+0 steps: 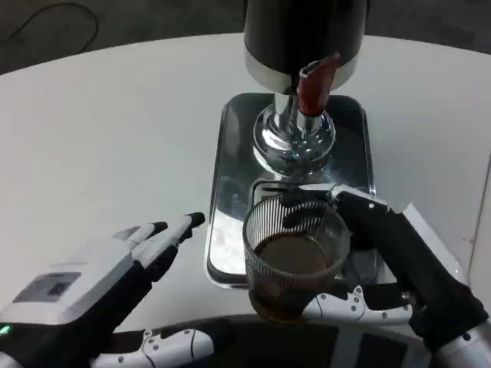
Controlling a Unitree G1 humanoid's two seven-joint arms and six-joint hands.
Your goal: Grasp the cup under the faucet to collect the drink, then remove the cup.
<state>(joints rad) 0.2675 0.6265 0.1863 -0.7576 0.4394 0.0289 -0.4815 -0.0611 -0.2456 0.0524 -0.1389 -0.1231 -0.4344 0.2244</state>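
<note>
Above the white worktop (107, 130), the left robot hand (92, 280) is held to the left of the metal drip tray (230, 184), its fingers stretched out and apart toward the tray's edge, holding nothing. The tray itself carries the chrome base (295, 138) of the dark drink dispenser (303, 34), whose red tap handle (313, 88) hangs over it. Above the tray's near edge, in front of the chrome base, the right hand holds the ribbed glass cup (295, 264), upright and partly filled with a brown drink (291, 257). The right robot hand (391, 264) is wrapped around the cup from the tray's right side, dark fingers behind it and white fingers under its front
</note>
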